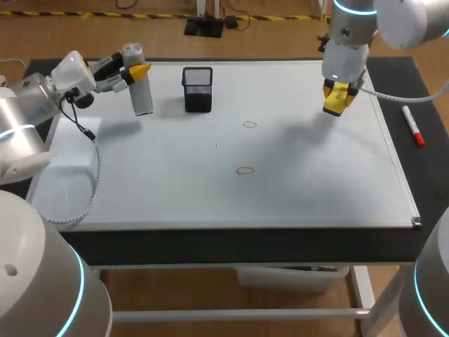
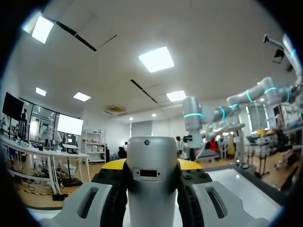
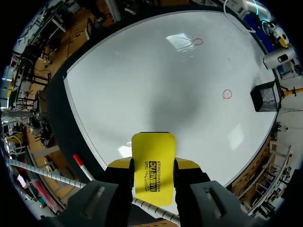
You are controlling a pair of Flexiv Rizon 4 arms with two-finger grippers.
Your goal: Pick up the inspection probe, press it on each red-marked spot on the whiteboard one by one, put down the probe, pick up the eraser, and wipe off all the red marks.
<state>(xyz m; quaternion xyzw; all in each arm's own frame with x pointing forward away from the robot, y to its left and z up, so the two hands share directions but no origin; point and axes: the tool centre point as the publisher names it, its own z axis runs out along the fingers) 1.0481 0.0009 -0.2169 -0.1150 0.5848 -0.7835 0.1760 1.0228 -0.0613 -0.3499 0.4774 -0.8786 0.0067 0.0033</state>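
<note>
**Both grippers closed on tools, arms held apart**

The left arm (image 1: 28,105) is brought in from the left edge with its wrist turned roughly level. The left gripper (image 1: 137,70) (image 2: 151,166) is clamped from both sides on the grey inspection probe (image 1: 142,95), which is gripped at its upper part. The right arm (image 1: 351,42) is brought in from the far right corner, its wrist pointed downward. The right gripper (image 1: 339,98) (image 3: 152,166) is closed on the yellow eraser (image 3: 153,153), which is seen protruding past the fingertips.

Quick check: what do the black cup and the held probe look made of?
The black cup looks like matte wire mesh, likely metal: its walls are see-through. The probe has a smooth grey shell with soft sheen, plastic or painted metal.
</note>
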